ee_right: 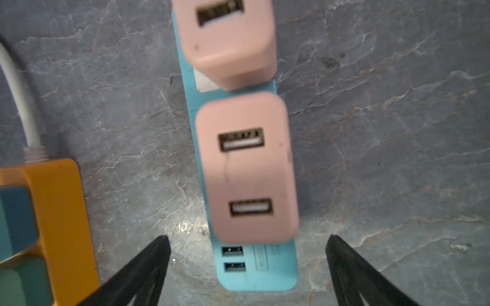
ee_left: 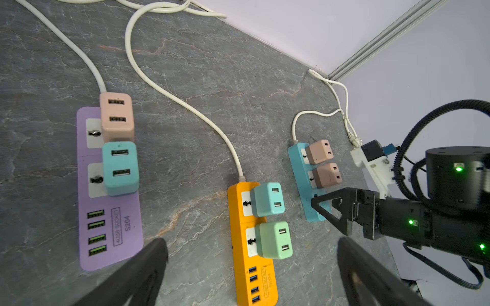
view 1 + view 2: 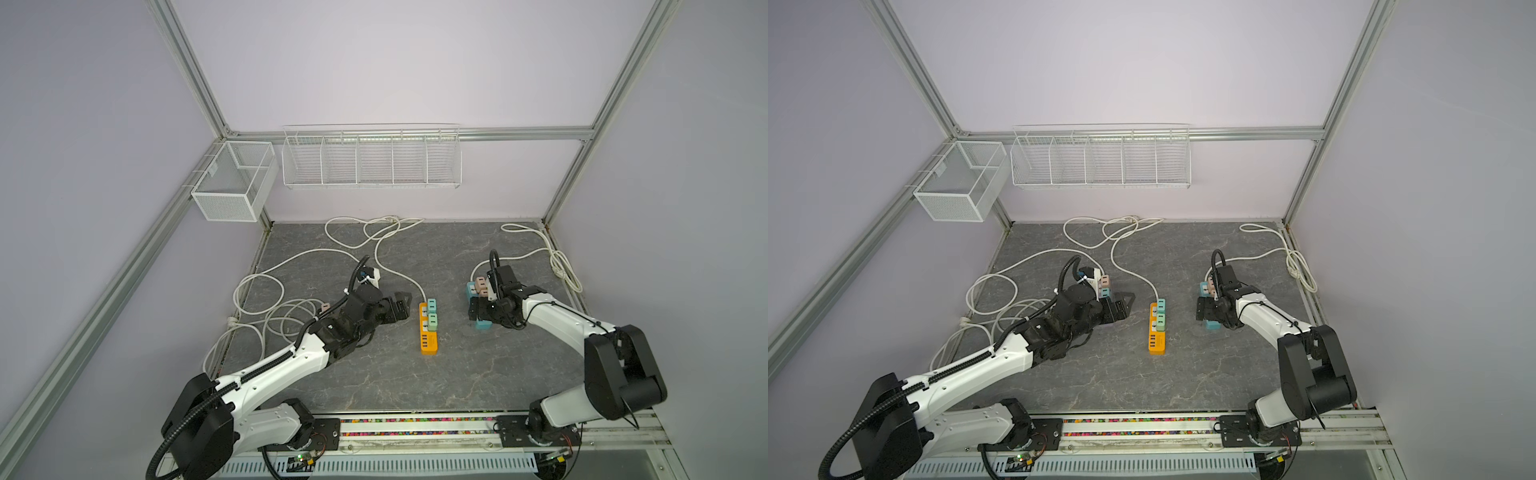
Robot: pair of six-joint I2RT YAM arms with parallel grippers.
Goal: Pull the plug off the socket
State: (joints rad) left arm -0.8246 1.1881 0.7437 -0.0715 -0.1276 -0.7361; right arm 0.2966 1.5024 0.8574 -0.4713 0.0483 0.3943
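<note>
Pink plug [image 1: 246,169], the near one, sits in blue strip [image 1: 265,275] by the open right gripper [image 1: 248,238]. Next: reach, squeeze, pull. Left gripper [image 2: 252,245] open too.

Both top views: my left arm [image 3: 291,365] reaches forward from its base at the near edge, the white forearm held raised and the wrist turned toward the middle. My left gripper [image 3: 402,308] points down and rightward, held well above the table. Left wrist view: its two black fingers [image 2: 148,267] stand wide apart. My right arm [image 3: 557,320] rises to a raised elbow, then slopes down and leftward. My right gripper [image 3: 478,314] points steeply downward. Right wrist view: its fingers [image 1: 148,265] are spread just as widely. The two grippers are well apart.
</note>
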